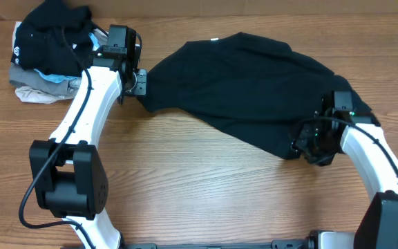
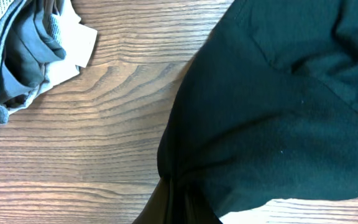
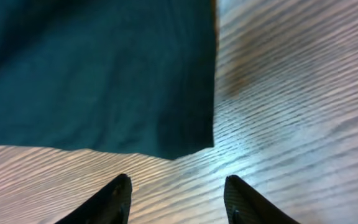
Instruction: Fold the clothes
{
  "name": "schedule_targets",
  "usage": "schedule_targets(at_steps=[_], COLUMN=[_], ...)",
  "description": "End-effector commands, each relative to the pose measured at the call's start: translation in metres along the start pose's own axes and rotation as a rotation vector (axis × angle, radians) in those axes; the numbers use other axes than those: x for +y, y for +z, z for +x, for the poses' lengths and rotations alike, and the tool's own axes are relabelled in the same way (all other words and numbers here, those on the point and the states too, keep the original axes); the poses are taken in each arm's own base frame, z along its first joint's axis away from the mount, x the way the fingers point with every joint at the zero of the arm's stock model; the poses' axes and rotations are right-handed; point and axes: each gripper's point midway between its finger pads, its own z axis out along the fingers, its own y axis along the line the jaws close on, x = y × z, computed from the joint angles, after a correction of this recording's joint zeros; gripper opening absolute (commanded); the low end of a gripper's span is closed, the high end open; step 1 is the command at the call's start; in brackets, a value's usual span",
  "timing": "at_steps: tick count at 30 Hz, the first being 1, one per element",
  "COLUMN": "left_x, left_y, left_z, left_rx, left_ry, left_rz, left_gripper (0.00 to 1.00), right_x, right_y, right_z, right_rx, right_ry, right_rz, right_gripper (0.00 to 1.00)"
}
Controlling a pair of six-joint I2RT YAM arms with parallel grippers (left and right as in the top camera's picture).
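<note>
Garments in a loose heap (image 1: 47,52) sit at the far left corner of the bench (image 1: 206,194): a black piece with white print on top, and grey, pale blue and beige pieces beneath. Just to the right of them the left arm (image 1: 92,97) reaches up the bench. The left jaws are clenched on the left end of the black T-shirt (image 1: 254,83). In the left wrist view the fabric gathers into a tight bunch right at the jaws, with creases fanning away from it. From that pinch the shirt stretches across the middle of the bench toward the right, widening as it goes, with a small white label (image 1: 215,39) at its far edge. At the shirt's lower right corner stands the right arm (image 1: 365,149). The right jaws are released. The right wrist view shows both fingers (image 3: 114,199) spread apart above the wood, with bare bench showing between them. The shirt's corner lies just ahead of the tips and apart from them.
</note>
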Motion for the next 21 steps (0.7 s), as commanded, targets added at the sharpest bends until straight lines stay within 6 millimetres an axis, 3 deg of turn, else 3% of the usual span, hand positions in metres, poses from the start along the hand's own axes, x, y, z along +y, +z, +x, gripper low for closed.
schedule_targets(at_steps=[1, 12, 17, 19, 21], left_x=[0.002, 0.002, 0.002, 0.002, 0.003], left_y=[-0.011, -0.011, -0.011, -0.011, -0.011], left_z=[-0.009, -0.009, -0.009, -0.009, -0.009], left_rx=[-0.037, -0.040, -0.037, -0.037, -0.039], left_ry=[-0.006, -0.006, -0.006, -0.006, -0.005], left_rz=[-0.003, -0.003, -0.004, -0.003, -0.005], left_gripper=[0.04, 0.04, 0.04, 0.04, 0.04], right_x=[-0.008, -0.006, -0.006, -0.007, -0.005], right_y=[0.013, 0.050, 0.057, 0.059, 0.060], right_z=[0.009, 0.008, 0.006, 0.008, 0.011], right_rx=[0.001, -0.070, -0.100, -0.100, -0.087], right_ry=[0.032, 0.060, 0.073, 0.097, 0.101], right_rz=[0.014, -0.082, -0.100, -0.106, -0.121], right_gripper=[0.51, 0.52, 0.51, 0.46, 0.30])
